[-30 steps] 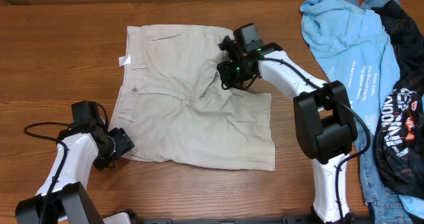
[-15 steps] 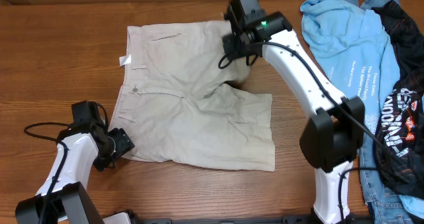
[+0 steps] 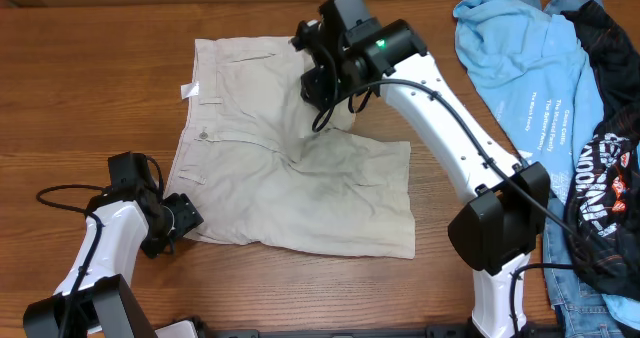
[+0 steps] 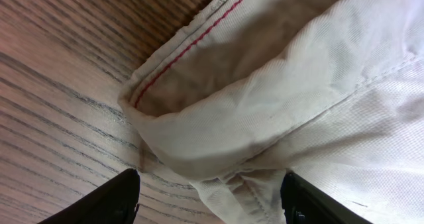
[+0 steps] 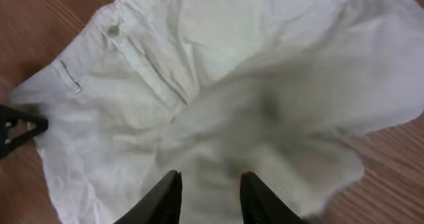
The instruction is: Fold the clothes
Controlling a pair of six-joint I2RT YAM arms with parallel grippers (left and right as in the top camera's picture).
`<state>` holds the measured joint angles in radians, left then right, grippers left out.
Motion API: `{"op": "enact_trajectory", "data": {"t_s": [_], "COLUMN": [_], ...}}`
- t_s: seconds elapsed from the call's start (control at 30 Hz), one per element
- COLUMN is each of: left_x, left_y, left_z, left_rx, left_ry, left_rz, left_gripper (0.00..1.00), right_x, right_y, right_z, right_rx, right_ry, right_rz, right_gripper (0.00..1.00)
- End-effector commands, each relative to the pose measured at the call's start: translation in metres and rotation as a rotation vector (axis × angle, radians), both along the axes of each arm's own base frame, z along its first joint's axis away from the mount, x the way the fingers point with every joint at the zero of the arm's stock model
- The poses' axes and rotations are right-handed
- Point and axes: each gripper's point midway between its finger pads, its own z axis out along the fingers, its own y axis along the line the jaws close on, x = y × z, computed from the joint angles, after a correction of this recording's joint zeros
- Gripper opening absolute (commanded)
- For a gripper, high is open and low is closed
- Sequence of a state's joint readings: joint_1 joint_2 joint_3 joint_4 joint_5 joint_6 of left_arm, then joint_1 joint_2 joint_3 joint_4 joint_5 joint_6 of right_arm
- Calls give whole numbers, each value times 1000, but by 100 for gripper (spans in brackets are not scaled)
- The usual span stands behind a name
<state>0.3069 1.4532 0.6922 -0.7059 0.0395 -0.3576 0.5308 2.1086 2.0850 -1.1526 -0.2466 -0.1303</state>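
Note:
The beige shorts (image 3: 270, 178) lie on the wooden table with the waistband to the left; they also show in the left wrist view (image 4: 298, 85) and the right wrist view (image 5: 132, 85). My right gripper (image 3: 322, 86) hovers over the far leg, part open, and the fabric shows blurred below its fingers (image 5: 211, 197). My left gripper (image 3: 180, 221) sits low at the near waistband corner. Its fingers (image 4: 212, 201) are spread wide, with the corner's hem between them.
A light blue T-shirt (image 3: 525, 68) and a black garment with white graphic (image 3: 605, 168) lie piled at the right side of the table. A small white label (image 3: 186, 90) sticks out at the far waistband corner. A black cable (image 3: 60, 193) trails by the left arm.
My right gripper has risen and moved left, from the shorts' crotch area over the far leg, pulling that leg's fabric with it. The left arm has not moved.

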Motion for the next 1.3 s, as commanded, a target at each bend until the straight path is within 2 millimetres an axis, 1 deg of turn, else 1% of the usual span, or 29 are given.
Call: {"op": "enact_trajectory", "data": {"t_s": [0.0,0.07,0.13,0.2,0.27,0.33,0.4,0.47,0.53,0.67,0.73,0.87,0.93,1.03,1.1,1.17,1.27], "left_x": [-3,-3,-3,-3,-3,-3,-3,-3,-3,-2,-2,-3,-2,-2,-2,-2,-2], "left_y": [1,1,1,1,1,1,1,1,1,1,1,1,1,1,1,1,1], "left_z": [-2,-2,-2,-2,-2,-2,-2,-2,-2,-2,-2,-2,-2,-1,-1,-1,-1], "left_rx": [13,13,13,13,13,13,13,13,14,14,14,14,14,14,15,14,15], "left_ry": [9,9,9,9,9,9,9,8,8,6,5,8,7,5,5,5,5], "left_rz": [-23,-23,-23,-23,-23,-22,-23,-23,-23,-23,-23,-23,-23,-23,-23,-23,-23], "left_gripper": [72,72,72,72,72,72,72,72,71,72,72,72,72,72,72,72,72], "right_x": [21,33,43,50,54,56,55,51,46,32,28,24,24,26,27,27,26], "right_y": [-30,-55,-76,-99,-112,-126,-139,-145,-144,-127,-116,-113,-107,-98,-98,-98,-98], "right_z": [1,0,0,-2,-3,-9,-17,-29,-44,-77,-90,-112,-115,-113,-114,-117,-124], "right_rx": [-101,-132,-115,-75,-15,54,95,148,201,303,367,403,447,516,525,530,534], "right_ry": [-54,-52,-19,35,95,174,243,316,380,466,483,481,472,464,461,460,460], "right_rz": [-152,-299,-419,-530,-589,-647,-697,-703,-683,-598,-559,-550,-520,-479,-489,-497,-506], "right_gripper": [35,40,42,47,48,49,49,51,54,59,61,62,65,66,67,70,71]}}
